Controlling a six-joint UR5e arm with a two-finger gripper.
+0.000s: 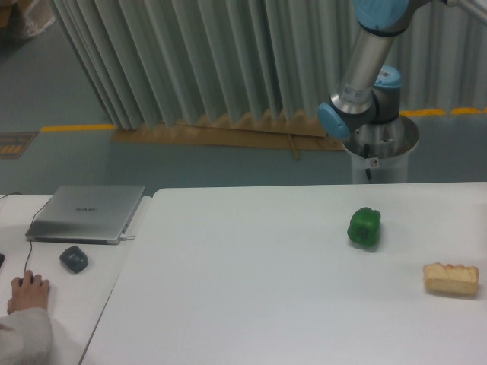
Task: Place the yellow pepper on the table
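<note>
I'm seeing the arm (pixel 365 68) rising out the upper right, gripper off-frame so can't tell its state, green pepper (pixel 364 226) sitting right-center on the table (pixel 251 289), bread chunk (pixel 451 278) at far right

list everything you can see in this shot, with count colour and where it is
green bell pepper: 1, green, on the large table, right of centre
bread-like chunk: 1, tan, on the large table near its right edge
table: 1, white, fills the lower middle and right
desk: 1, white, at the left beside the table
laptop: 1, silver, closed, on the desk
dark lump: 1, dark grey, on the desk in front of the laptop
yellow pepper: 0, not in view
person's hand: 1, resting on the desk, lower left
robot arm: 1, silver with blue joints, behind the table at upper right; its tool is out of frame
</note>
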